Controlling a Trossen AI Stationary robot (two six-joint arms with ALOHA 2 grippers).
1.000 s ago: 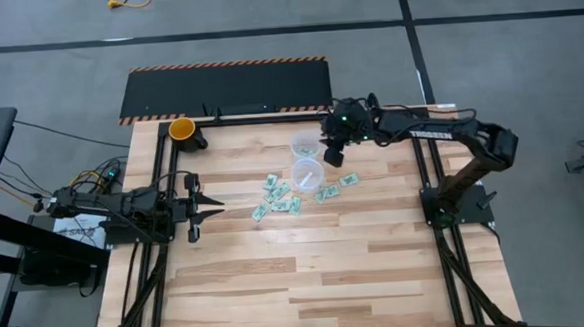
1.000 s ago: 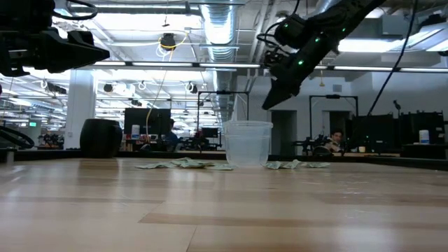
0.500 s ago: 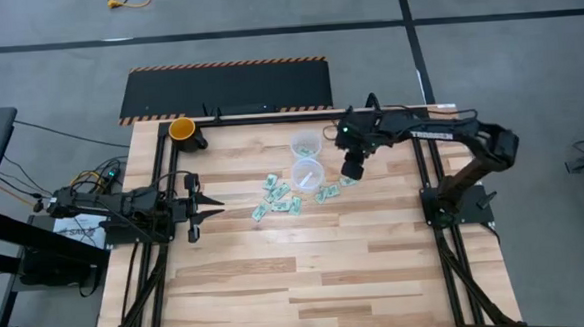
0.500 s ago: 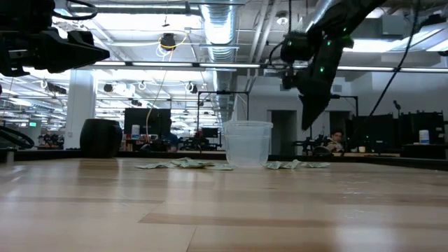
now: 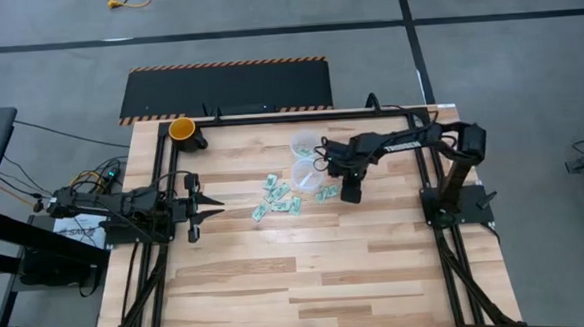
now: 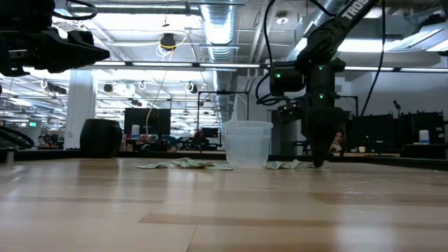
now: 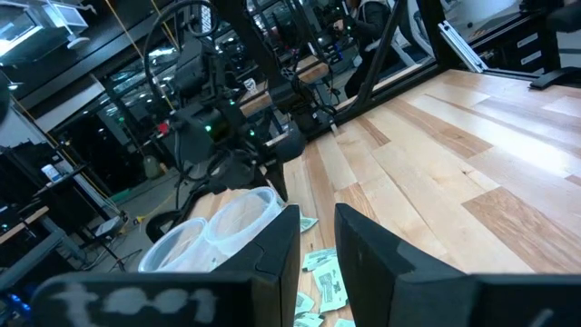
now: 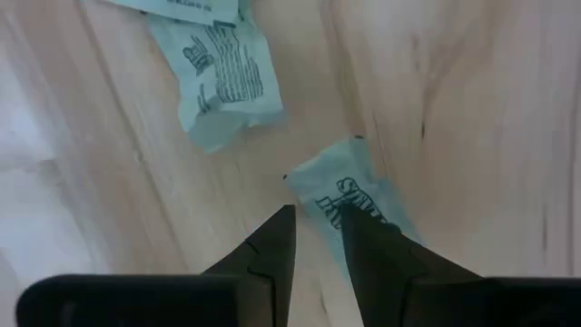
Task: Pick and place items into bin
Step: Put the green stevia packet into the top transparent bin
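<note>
Several small green-and-white packets (image 5: 279, 196) lie flat on the wooden table around two clear plastic cups, the near cup (image 5: 306, 171) and the far cup (image 5: 304, 143). No bin apart from these cups shows. My right gripper (image 5: 351, 192) points straight down just right of the cups, low over the table (image 6: 320, 162). It is open by a narrow gap (image 8: 318, 218), and one packet (image 8: 359, 186) lies right at its fingertips. My left gripper (image 5: 220, 207) waits level at the table's left edge, open by a narrow gap (image 7: 318, 245) with nothing in it. My right gripper comes from above, pointing down. One fingertip (image 8: 356, 227) stands over the near edge of a packet (image 8: 338, 193) that lies flat on the table. I cannot tell whether it touches the packet.
A black cup with a yellow inside (image 5: 182, 129) stands at the table's far left corner. A black mat with striped edges (image 5: 226, 89) lies beyond the far edge. The near half of the table (image 5: 308, 283) is bare wood.
My right gripper has come from beside the far cup toward the table's near edge and down, close to the tabletop right of the cups. It has tipped from a slant to pointing straight down. The packets and cups have stayed where they were.
</note>
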